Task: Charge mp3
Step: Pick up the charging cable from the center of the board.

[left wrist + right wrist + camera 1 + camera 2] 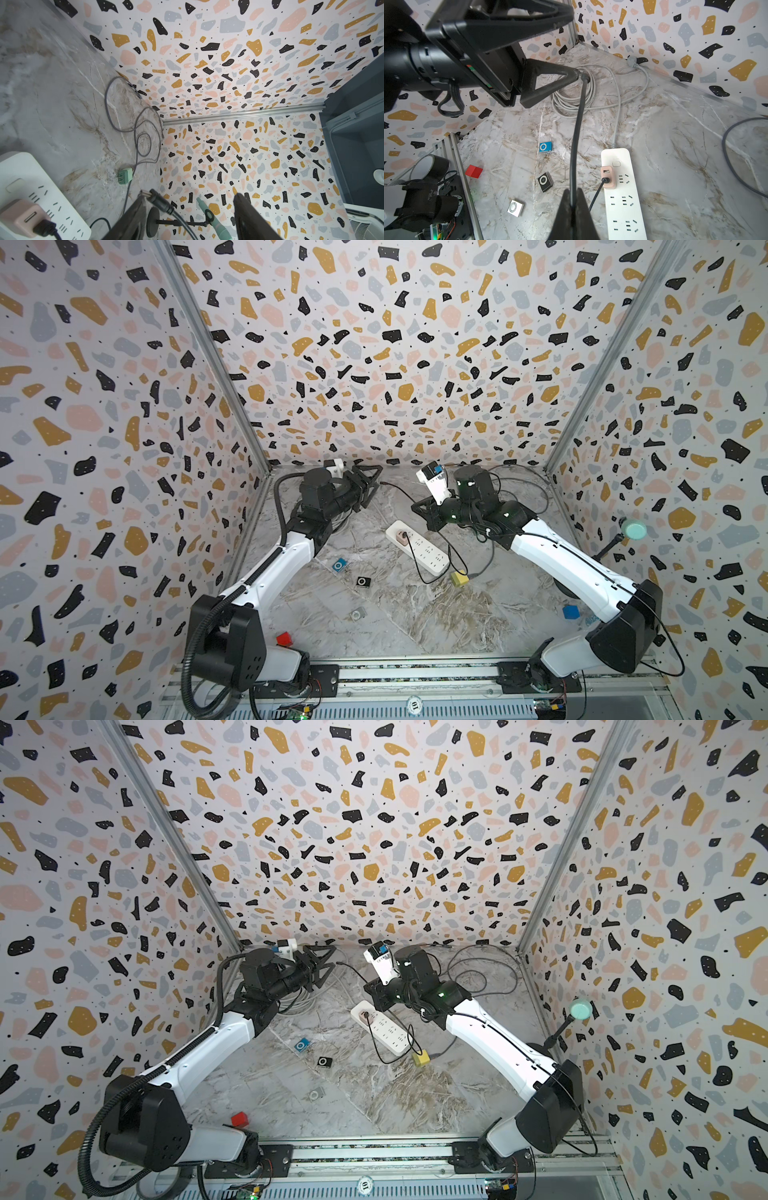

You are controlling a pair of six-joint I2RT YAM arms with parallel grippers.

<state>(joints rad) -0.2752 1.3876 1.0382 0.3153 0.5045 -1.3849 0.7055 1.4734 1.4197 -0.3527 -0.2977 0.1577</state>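
The right gripper point(572, 192) is hovering high above the switch end of the power strip point(623, 209), its jaws pressed together and pinching the black cable point(577, 128). From that pinch the cable is running away from the strip, up to the left gripper point(190, 195), which is hanging past the strip's switch end toward the back wall with its jaws spread. The cable's plug end point(152, 196) is just in front of one fingertip, tip pointing toward it, not yet between the fingers. Three mp3 players are lying flat on the left arm's side of the strip: the black player point(545, 181) nearest it, the blue player point(545, 147) farther out, the silver player point(515, 207) farthest, toward the arm bases. Which one is meant I cannot tell. All are sitting well below and apart from both claws, neither arm being clearly nearer. No real containers are showing; the pink adapter point(608, 176) is filling the strip's end socket, one port taking the cable, the other staying empty.
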